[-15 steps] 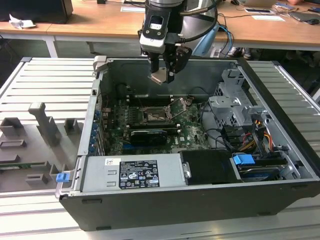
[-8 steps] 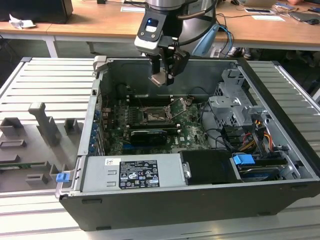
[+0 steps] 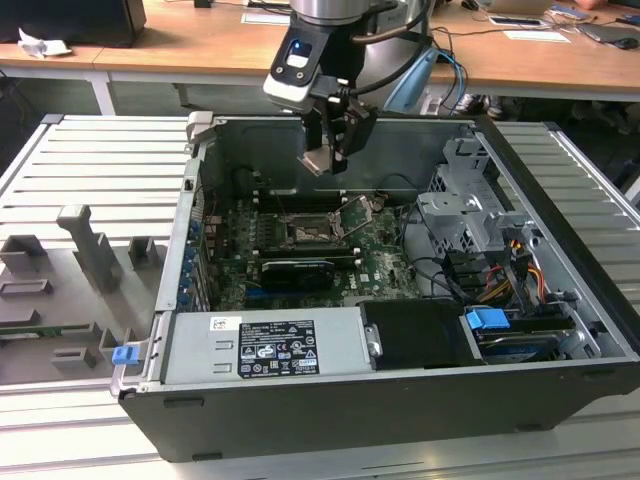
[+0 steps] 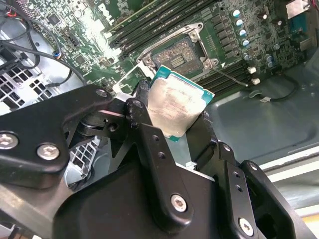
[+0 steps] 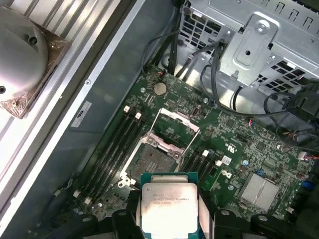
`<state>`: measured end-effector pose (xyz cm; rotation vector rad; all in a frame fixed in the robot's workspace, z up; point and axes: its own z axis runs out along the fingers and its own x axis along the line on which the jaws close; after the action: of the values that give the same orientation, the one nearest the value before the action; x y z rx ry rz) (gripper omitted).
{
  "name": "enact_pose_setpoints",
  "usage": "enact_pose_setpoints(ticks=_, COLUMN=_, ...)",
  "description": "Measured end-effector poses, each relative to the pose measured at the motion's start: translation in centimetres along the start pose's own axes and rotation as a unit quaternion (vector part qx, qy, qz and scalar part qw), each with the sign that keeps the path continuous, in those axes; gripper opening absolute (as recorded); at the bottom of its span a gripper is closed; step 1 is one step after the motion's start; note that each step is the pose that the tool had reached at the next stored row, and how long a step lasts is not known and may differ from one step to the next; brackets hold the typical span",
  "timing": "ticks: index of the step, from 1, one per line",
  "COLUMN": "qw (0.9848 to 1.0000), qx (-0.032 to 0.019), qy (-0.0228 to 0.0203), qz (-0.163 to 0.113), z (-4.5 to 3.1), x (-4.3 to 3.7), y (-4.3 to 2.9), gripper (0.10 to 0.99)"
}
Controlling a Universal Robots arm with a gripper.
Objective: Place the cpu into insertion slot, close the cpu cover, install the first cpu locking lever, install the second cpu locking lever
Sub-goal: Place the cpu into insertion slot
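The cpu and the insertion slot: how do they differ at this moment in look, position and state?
The cpu has a pale silver top with a green edge; the insertion slot has a dark centre in a metal rim. The cpu is held in the air by the gripper; the insertion slot sits in the green motherboard, empty, its cpu cover raised. Both are square.
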<state>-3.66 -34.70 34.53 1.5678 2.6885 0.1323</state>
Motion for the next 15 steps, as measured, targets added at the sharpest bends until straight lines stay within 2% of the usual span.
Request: enact_pose_setpoints(ticks=15, qw=0.9999, qx=-0.0002, qy=-0.0014, qz=0.017, z=0.27, x=0.00, y=-0.02, gripper=0.541)
